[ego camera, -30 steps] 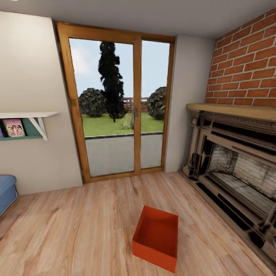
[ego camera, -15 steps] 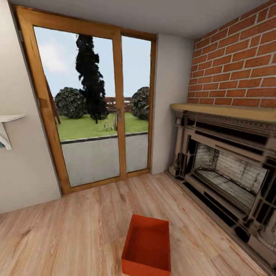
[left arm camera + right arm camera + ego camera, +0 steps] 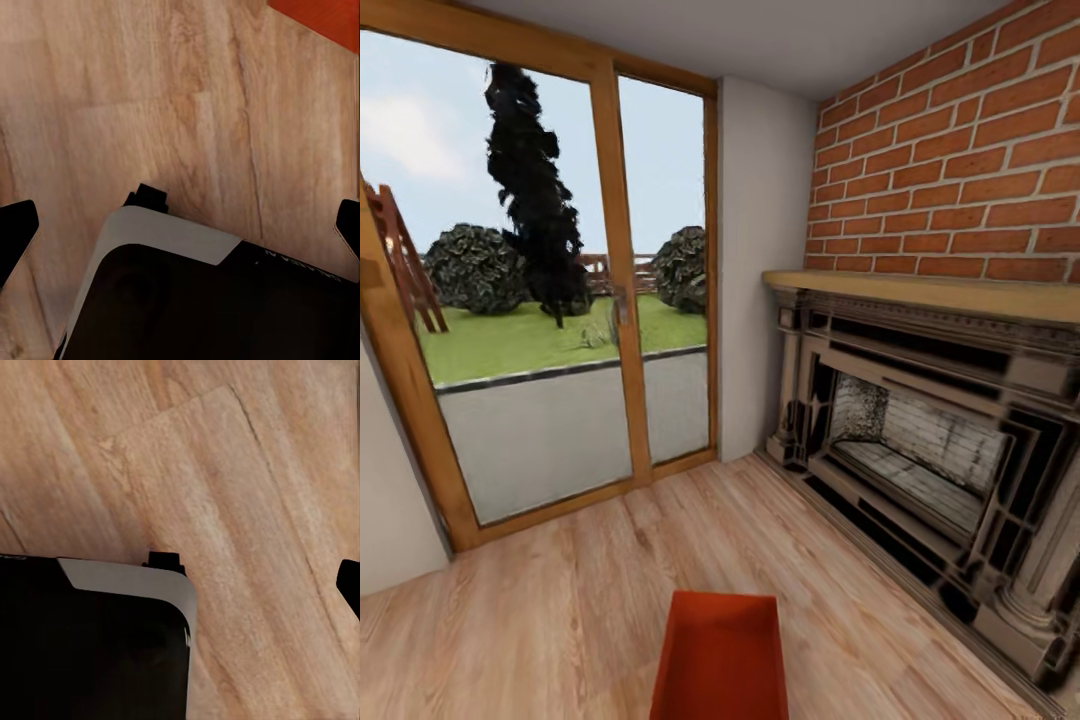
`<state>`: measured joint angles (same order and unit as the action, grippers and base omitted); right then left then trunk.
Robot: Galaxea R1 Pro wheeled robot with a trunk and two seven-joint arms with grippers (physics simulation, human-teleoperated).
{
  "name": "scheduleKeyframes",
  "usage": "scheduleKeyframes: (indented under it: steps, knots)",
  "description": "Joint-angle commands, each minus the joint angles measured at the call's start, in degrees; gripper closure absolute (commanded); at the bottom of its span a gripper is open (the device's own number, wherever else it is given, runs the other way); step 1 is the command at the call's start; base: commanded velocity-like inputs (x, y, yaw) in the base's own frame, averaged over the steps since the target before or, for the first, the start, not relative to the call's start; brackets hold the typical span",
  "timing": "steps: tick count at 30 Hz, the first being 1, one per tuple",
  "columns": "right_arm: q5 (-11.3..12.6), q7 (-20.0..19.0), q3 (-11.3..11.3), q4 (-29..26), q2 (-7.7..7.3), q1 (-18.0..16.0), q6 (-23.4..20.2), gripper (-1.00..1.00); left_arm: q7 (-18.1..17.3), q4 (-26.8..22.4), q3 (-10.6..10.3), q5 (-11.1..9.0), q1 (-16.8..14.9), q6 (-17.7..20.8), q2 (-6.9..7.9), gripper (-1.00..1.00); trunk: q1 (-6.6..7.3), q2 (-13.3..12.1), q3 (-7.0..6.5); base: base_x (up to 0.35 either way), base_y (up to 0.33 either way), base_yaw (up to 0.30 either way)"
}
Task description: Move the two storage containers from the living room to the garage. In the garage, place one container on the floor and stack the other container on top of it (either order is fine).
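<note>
Both grippers hang over wood plank floor, one orange-red storage container just ahead of the robot.

The left gripper (image 3: 180, 225) shows a dark fingertip (image 3: 16, 231) at each edge of its wrist view, spread wide with nothing between; the right gripper shows one fingertip (image 3: 349, 581), so I cannot tell its state. Both look down past the robot's black-and-white base (image 3: 187, 300) at the floor (image 3: 225, 472). The storage container (image 3: 720, 655) sits open-topped on the planks, with the glass patio door (image 3: 550, 300) beyond and the brick fireplace (image 3: 920, 420) to the right.
</note>
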<state>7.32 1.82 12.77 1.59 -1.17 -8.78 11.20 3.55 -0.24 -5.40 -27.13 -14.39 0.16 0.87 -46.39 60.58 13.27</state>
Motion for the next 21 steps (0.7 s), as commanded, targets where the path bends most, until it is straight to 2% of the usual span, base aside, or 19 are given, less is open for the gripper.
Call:
scheduleKeyframes:
  steps: [1,7,18,21]
  knots:
    - [0.6,0.0,0.5,0.2,0.03,-0.1,0.3,-1.00,0.1,0.0,-0.5,-0.5,0.0,0.0,0.00,-1.00,-0.04,0.0,0.07,0.322,0.097,-0.286]
    - [0.5,0.0,0.5,0.2,-0.02,-0.1,0.3,-1.00,0.1,0.0,-0.5,-0.5,0.0,0.0,0.00,-1.00,-0.04,0.0,0.07,0.322,0.097,-0.239]
    - [-0.1,0.0,0.9,0.2,0.03,-0.1,0.1,-1.00,0.1,0.0,-0.5,-0.5,0.0,0.0,0.00,-1.00,-0.04,0.0,0.07,0.319,0.092,-0.018]
    - [-0.1,0.0,0.9,0.2,0.02,-0.1,0.3,-1.00,0.1,0.0,-0.4,-0.5,0.0,-0.1,0.00,-1.00,-0.04,0.0,0.07,0.170,0.024,0.000]
